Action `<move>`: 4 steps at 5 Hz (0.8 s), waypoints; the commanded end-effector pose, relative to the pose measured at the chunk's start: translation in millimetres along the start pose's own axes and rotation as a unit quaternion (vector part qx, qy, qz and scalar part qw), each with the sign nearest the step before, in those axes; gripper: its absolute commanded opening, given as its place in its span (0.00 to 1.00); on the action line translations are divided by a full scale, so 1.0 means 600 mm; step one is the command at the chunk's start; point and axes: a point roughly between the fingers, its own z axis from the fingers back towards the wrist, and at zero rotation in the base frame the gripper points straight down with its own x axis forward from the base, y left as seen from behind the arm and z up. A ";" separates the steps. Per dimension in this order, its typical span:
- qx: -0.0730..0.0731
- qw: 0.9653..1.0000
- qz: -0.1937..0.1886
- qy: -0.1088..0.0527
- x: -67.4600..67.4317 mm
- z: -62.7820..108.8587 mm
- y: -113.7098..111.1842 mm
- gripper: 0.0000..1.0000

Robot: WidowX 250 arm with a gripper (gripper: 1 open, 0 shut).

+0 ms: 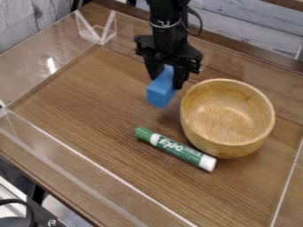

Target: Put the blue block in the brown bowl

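A dark wood-grain desk (83, 115) sits inside clear walls, pale planks behind. Just right of centre, the tool (167, 78) is clamped on the blue block (161, 90), apparently lifted clear of the wood. Nearer lies a green-and-white marker (174, 148). The brown bowl (226, 116) sits right. The arm's top is cut off.

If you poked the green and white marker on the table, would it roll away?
Probably, a little. The marker looks round and lies flat on the smooth wooden table, so a sideways poke would likely roll it. A push along its length would more likely slide it. It looks stiff, so it should not bend, and it seems light enough to move easily.
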 end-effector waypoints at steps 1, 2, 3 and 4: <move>0.002 0.999 -0.006 -0.040 0.026 0.046 -0.007 0.00; 0.001 0.999 -0.008 -0.041 0.029 0.058 -0.013 0.00; -0.001 0.999 -0.010 -0.045 0.033 0.078 -0.022 0.00; -0.005 0.999 -0.017 -0.048 0.035 0.091 -0.039 0.00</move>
